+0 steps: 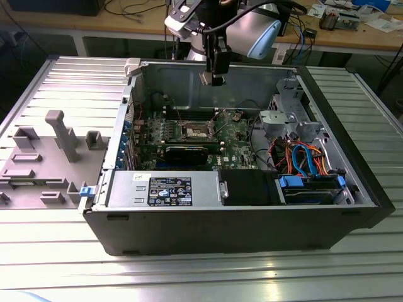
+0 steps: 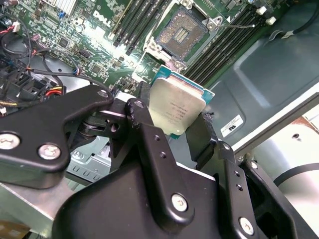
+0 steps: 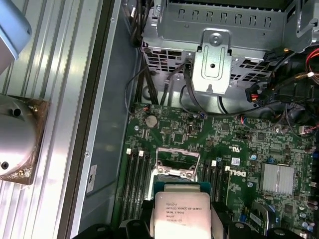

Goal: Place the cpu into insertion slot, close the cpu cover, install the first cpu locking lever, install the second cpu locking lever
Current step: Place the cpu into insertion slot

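Your arm [image 1: 250, 30] above the open computer case [image 1: 220, 228], jaws pinching the cpu [image 2: 175, 107] by two opposite edges, chip held clear above the open socket [image 2: 181, 34] on the motherboard [image 2: 99, 30], case resting on the metal counter [image 1: 201, 277]

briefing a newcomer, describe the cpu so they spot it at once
Inside the open computer case lies a green motherboard. Over it the black gripper clamps the cpu, a flat silvery square with teal edges, unlike the empty socket beyond.
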You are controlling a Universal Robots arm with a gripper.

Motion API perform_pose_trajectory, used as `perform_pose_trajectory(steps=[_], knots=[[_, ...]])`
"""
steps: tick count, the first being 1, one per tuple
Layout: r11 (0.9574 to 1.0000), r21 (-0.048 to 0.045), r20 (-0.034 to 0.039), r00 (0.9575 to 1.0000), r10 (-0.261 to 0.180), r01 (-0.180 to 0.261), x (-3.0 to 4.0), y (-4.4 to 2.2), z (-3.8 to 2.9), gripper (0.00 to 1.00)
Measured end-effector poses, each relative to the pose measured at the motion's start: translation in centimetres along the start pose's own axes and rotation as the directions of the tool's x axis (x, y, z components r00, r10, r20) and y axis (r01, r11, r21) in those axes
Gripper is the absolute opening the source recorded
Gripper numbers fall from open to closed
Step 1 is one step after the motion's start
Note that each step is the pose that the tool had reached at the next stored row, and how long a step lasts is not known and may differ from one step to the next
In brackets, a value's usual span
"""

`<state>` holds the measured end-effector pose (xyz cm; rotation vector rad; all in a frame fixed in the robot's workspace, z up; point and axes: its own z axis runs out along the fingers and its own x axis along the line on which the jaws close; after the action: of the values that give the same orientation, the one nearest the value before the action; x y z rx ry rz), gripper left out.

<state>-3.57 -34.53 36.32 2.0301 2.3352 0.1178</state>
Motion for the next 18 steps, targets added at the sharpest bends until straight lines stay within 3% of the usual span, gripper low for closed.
perform_pose_trajectory(steps=[18], knots=[[0.9993, -0.0005, 0.0039, 0.9993, 0.038, -0.038, 0.1, -0.03, 0.5, 0.53]])
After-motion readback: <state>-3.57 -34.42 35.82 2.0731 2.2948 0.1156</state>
